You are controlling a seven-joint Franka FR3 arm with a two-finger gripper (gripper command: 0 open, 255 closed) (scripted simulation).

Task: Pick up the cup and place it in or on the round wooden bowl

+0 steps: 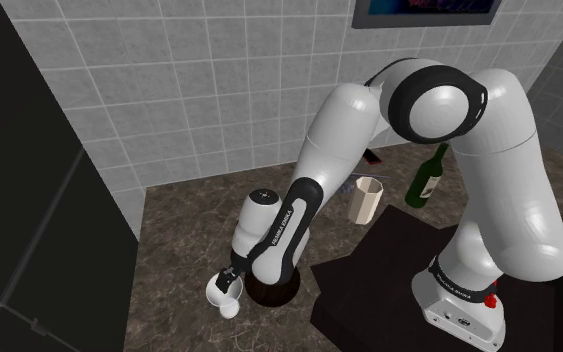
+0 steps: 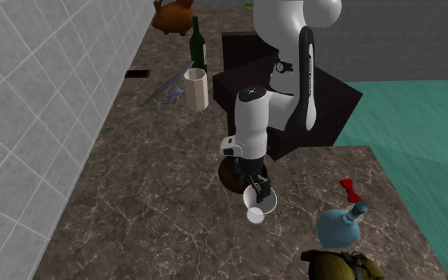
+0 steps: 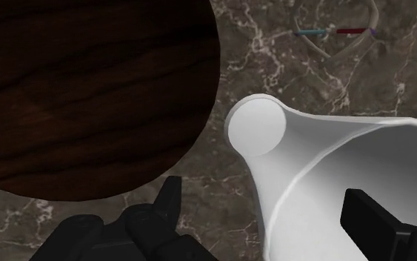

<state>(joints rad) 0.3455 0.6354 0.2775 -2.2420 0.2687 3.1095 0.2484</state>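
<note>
Cup [image 3: 303, 156] isn't sitting in the bowl [image 3: 88, 89] yet. It's tipping just beside the bowl's rim, with its base pointing down at the tabletop [image 3: 273, 52] and its mouth facing the gripper [image 3: 264, 194]. The fingers [image 3: 171, 204] are standing spread wide. One is sitting outside the cup's wall with a strip of tabletop showing between them, and the other is coming in on the mouth side. That isn't looking like a real pinch (the far finger is a coin toss, though).

Judging by that, the reach to the cup is looking done. The firm grab, the lift and the drop into the bowl are all looking left to do.

Hard bits: in the shoulder view the arm is covering most of the bowl. The wrist view's edge is cutting off the cup's rim. Nothing here is settling whether the cup is resting on the tabletop or hanging off a finger, or whether the mouth-side finger is touching it.
</note>
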